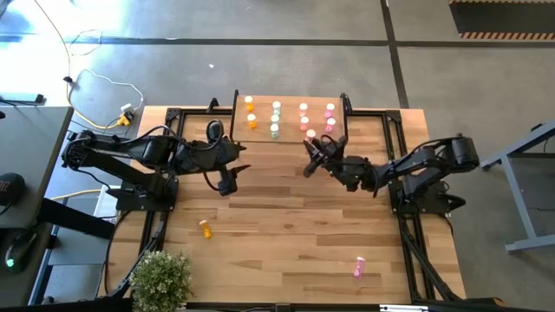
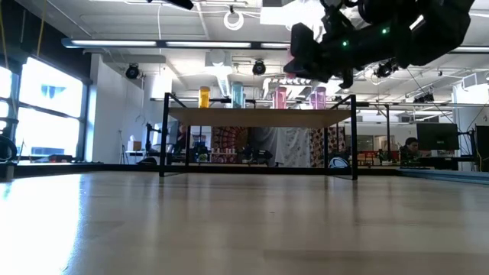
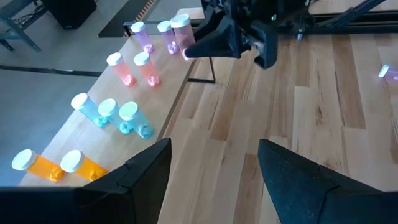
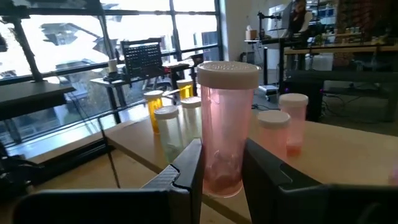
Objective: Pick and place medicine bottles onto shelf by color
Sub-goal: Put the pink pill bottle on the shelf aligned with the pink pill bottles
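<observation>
Presently right gripper [image 4: 221, 165] pinched upright salmon bottle [image 4: 225, 127]; shelf [image 1: 290, 137] edge lay at its ten o'clock, just beside.

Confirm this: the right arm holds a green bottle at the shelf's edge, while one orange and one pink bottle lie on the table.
Wrong colour. The right gripper is shut on a salmon-pink medicine bottle with a pale cap, as the right wrist view shows. The rest stands: it is at the light-wood shelf edge, and the orange bottle and pink bottle lie on the table.

Two matte-black jointed arms [image 1: 130, 156], each ending in a wedge-fingered tool [image 3: 211, 180].
</observation>
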Controlling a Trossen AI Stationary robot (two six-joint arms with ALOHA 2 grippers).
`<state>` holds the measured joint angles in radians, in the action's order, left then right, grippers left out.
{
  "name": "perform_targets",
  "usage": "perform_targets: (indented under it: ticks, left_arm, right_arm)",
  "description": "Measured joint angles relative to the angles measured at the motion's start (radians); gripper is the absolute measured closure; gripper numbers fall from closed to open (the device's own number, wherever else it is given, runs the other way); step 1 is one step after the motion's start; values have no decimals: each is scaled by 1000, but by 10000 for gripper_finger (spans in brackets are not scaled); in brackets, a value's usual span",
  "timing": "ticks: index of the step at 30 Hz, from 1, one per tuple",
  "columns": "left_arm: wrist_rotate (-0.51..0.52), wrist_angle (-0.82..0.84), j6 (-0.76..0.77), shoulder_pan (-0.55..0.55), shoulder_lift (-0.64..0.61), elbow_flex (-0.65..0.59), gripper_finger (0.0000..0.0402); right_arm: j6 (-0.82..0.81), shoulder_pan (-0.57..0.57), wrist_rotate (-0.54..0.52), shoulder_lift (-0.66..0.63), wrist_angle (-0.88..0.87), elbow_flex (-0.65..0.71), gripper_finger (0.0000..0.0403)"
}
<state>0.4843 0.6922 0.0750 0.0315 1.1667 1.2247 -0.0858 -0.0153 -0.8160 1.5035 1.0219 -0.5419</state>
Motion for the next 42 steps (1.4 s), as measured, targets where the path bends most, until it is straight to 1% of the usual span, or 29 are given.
perform_targets:
  ticks: [3, 10, 12, 14, 17, 21, 23, 26, 36, 42]
  left_arm:
    - [1, -1, 0, 0, 0, 0, 172]
    - [8, -1, -17, 0, 0, 0, 172]
    - [14, -1, -19, 0, 0, 0, 172]
    - [21, -2, -26, 0, 0, 0, 172]
    - [23, -1, -27, 0, 0, 0, 172]
    - [23, -1, -27, 0, 0, 0, 172]
    - [24, -1, -27, 0, 0, 0, 172]
    - [25, -1, -27, 0, 0, 0, 172]
    - [25, -1, -27, 0, 0, 0, 172]
    - [25, -1, -27, 0, 0, 0, 172]
  right_arm:
    - [-2, -6, -53, 39, 39, 0, 332]
    - [-41, 0, -56, 144, 120, -4, 332]
    - [-35, 3, -60, 170, 120, -32, 332]
    - [5, 10, -60, 195, 120, -65, 332]
    - [30, 28, -87, 222, 79, -110, 332]
    - [-88, 38, -159, 229, -25, -116, 332]
    - [-94, 36, -178, 229, -29, -116, 332]
    - [-90, 41, -175, 229, -30, -116, 332]
    - [-97, 84, -94, 228, -63, -116, 332]
    - [-99, 107, -91, 228, -67, -116, 331]
